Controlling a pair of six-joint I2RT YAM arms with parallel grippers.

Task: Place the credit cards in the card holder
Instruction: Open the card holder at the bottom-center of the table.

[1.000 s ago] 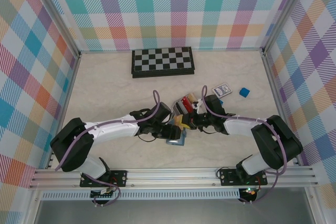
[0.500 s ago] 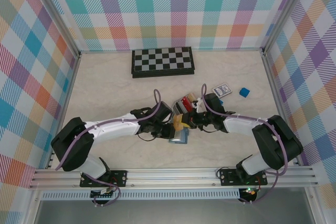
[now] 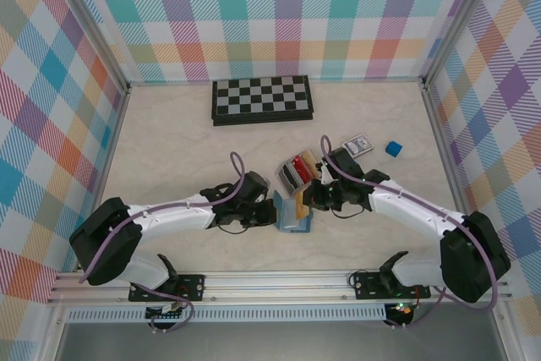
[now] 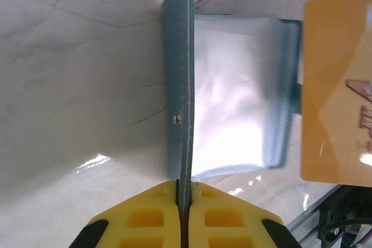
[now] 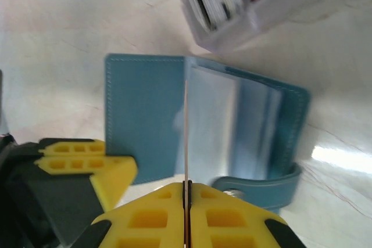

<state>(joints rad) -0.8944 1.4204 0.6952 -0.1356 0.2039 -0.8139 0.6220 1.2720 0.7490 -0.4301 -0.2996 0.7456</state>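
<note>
— Where is the flat teal-blue folding card holder [image 5: 145,114]?
— Open on the pale table [image 3: 169,150], near the middle, with a pale open box [image 3: 297,168] of more cards just on its far side
— Why is its left cover raised?
— The left gripper [image 4: 183,193] is clenched on that cover's edge, probably pinning the wallet open so the greyish pockets stay exposed
— And the thin tan-orange plastic credit card [image 4: 337,85]?
— Pinched edge-on in the right gripper [image 5: 187,187], poised over the pockets, likely lined up for a slot; it is not yet inside
— Anything else?
— A black-and-white chessboard [image 3: 262,99] lies far back, well apart
</note>
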